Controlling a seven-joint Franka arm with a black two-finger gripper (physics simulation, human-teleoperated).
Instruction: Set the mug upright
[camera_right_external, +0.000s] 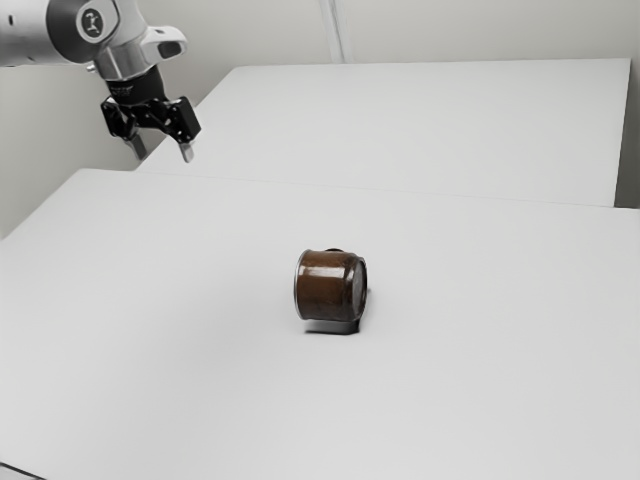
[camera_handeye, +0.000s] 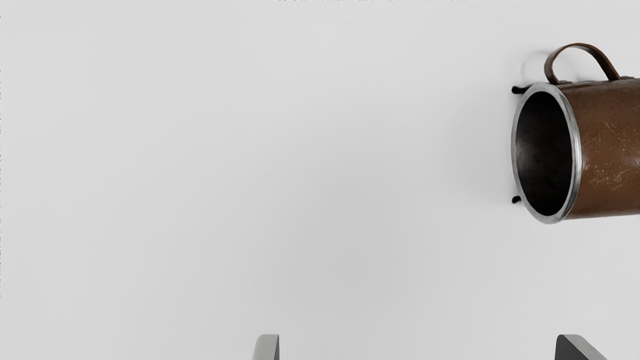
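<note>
Before righting the mug (camera_right_external: 325, 287), must first reach it: at the approach step, by the look of things.
Starting at the exterior view's left, find the pincer (camera_right_external: 163, 153) wide and empty, above the surface (camera_right_external: 180, 400) and well apart from the mug. Next, probably needs to travel toward the exterior view's right, come down, close gently across the body (camera_handeye: 610, 145), lift, then turn mouth-up and lower base-first; could start a roll with a careless nudge. Farther right, near the middle, find the mug lying on its side on the surface: first a silvery rim (camera_handeye: 576, 150) around a dark mouth (camera_handeye: 542, 155), then scratched, glossy brown metal, then the base (camera_right_external: 360, 285); from the exterior camera, with the looped handle (camera_handeye: 605, 62) on the far side.
</note>
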